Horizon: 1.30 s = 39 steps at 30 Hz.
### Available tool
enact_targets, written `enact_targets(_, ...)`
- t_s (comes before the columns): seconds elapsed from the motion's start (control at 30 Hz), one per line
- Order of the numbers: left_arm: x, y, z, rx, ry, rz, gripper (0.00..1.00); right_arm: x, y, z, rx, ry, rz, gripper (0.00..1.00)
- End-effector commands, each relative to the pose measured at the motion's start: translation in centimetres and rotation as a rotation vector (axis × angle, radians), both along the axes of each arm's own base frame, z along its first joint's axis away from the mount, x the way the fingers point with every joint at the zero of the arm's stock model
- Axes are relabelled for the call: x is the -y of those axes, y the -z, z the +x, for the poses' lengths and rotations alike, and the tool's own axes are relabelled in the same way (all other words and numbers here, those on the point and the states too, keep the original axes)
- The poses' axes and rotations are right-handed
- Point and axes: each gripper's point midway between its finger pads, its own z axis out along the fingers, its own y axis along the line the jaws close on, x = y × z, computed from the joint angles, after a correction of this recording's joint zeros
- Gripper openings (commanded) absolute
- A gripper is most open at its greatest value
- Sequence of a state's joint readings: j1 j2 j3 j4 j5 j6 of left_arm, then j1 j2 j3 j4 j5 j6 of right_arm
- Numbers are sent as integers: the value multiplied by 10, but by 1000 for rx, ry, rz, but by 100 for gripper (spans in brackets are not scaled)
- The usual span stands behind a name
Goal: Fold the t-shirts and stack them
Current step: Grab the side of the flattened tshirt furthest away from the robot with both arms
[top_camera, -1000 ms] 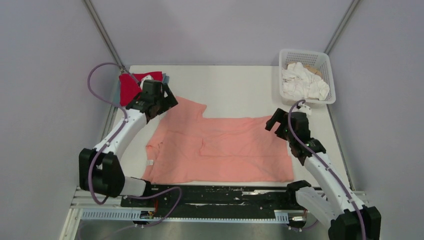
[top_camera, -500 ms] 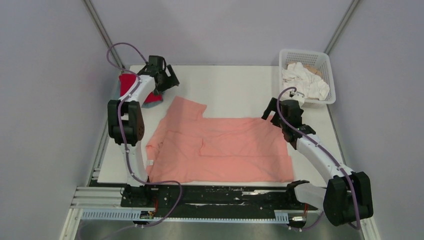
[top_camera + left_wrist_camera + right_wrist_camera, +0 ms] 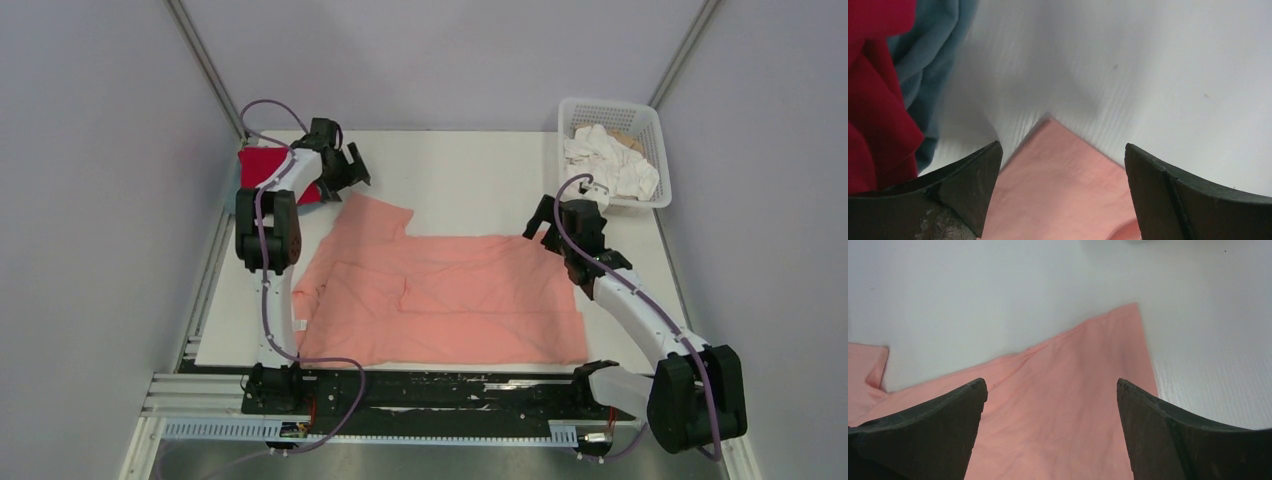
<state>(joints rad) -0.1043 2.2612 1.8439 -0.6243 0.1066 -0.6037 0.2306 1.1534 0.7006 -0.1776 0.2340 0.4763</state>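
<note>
The salmon-pink t-shirt (image 3: 440, 300) lies spread flat on the white table (image 3: 470, 180), its small white label (image 3: 299, 325) at the near left. The bright red t-shirt (image 3: 262, 165) lies bunched at the far left corner, with the grey-blue t-shirt (image 3: 923, 55) under it. My left gripper (image 3: 355, 172) is open and empty just above the pink shirt's far left sleeve corner (image 3: 1058, 165). My right gripper (image 3: 540, 225) is open and empty above the pink shirt's far right corner (image 3: 1108, 340).
A white lattice basket (image 3: 650, 130) with crumpled white cloths (image 3: 605, 165) stands at the far right corner. The left arm is stretched far out along the table's left edge. Grey walls close in both sides.
My left arm stretched out and came down by the red shirt, then shifted slightly right. My right gripper moved a little farther away, then stayed still.
</note>
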Motion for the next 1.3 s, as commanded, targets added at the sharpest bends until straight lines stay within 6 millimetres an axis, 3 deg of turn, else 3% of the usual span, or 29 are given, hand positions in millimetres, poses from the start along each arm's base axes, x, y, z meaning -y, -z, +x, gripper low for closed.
enact_targets(0.0,5,16,0,-49,-3,16,100,-4,-18,4,72,-16,16,100)
enact_targets(0.13,24,25,-4,-75,47,4,99,-2,-19,3,77,-11,14,100)
enact_targets(0.27,34,28,-11,-91,75,10,86,-3,-19,3,76,-12,15,100)
enact_targets(0.4,33,27,-19,-97,77,42,63,-3,-14,6,59,-13,6,100)
enact_targets(0.5,28,25,-20,-95,68,69,38,-1,-6,10,29,-13,-20,100)
enact_targets(0.7,27,19,-17,-82,88,82,1,6,25,23,-127,34,-94,98)
enact_targets(0.87,32,-1,-17,-26,116,50,0,14,51,44,-245,145,-124,93)
enact_targets(1.07,35,-20,-30,30,138,28,0,32,81,76,-336,290,-236,90)
enact_targets(1.27,37,-41,-38,91,154,18,0,43,104,65,-448,340,-316,85)
